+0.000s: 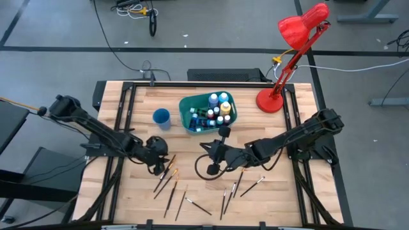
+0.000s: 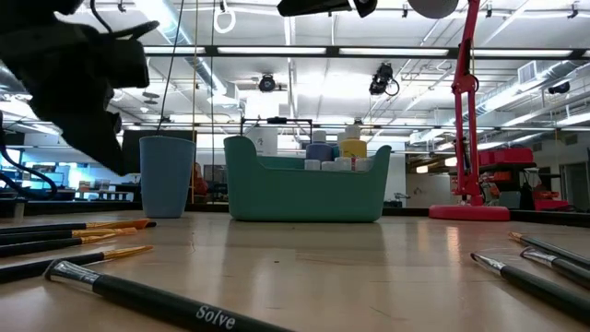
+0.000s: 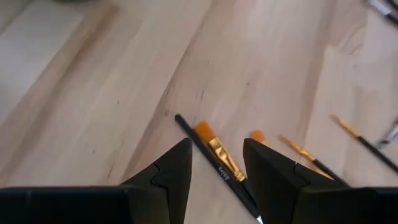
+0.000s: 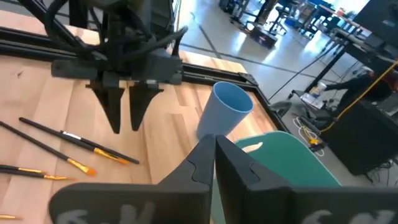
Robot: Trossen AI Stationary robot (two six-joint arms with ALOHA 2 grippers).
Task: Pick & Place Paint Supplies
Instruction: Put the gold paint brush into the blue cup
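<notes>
Left claw over thin dark-handled, orange-bristled brush: pick pending.
My fingers part-open, straddling, nothing gripped; next, descend and close. Right claw empty, seemingly shut.

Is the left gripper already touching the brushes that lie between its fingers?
Apart. The left wrist view shows two brushes lying on the table between the open left gripper, side by side.

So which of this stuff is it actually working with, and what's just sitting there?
Part of the job:
- paint bottles, in the teal bin
- brushes loose on the table
- left gripper, open over two brushes

Just lying about:
- red lamp
- blue cup
</notes>
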